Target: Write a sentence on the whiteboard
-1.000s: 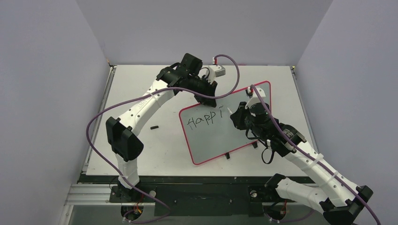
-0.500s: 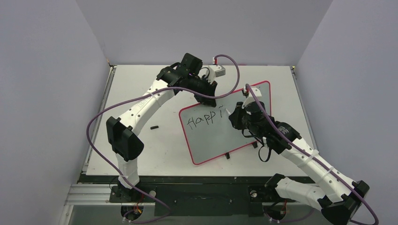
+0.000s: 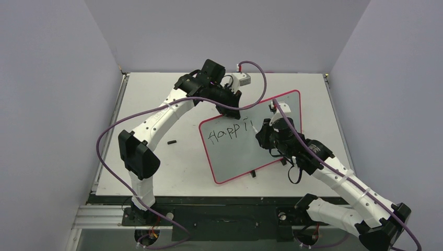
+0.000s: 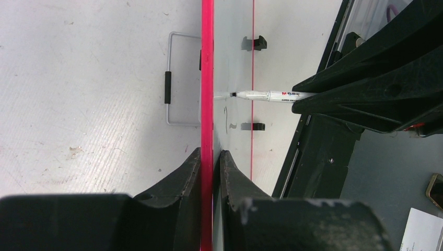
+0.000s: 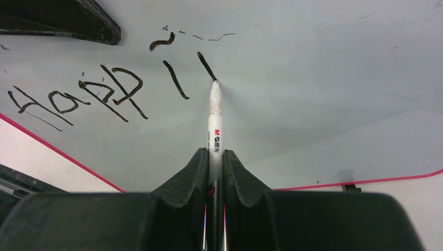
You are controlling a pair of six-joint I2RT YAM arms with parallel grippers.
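The whiteboard (image 3: 261, 149), white with a thin red rim, stands tilted in the middle of the table. My left gripper (image 3: 233, 112) is shut on its top rim (image 4: 207, 104), one finger on each side. My right gripper (image 3: 263, 130) is shut on a white marker (image 5: 214, 123) whose tip touches the board face (image 5: 324, 78). The sentence (image 3: 228, 133) reads "Happi" plus one fresh short stroke (image 5: 206, 65) ending at the marker tip. The marker (image 4: 271, 95) also shows in the left wrist view, touching the board.
A small black marker cap (image 3: 171, 141) lies on the table left of the board. A wire stand (image 4: 175, 78) props the board from behind. Two black tabs (image 3: 253, 173) sit on its lower edge. Grey walls enclose the table on three sides.
My right gripper moved the marker slightly left and down on the board and drew a new short stroke after the "i". The left arm and the board have not moved.
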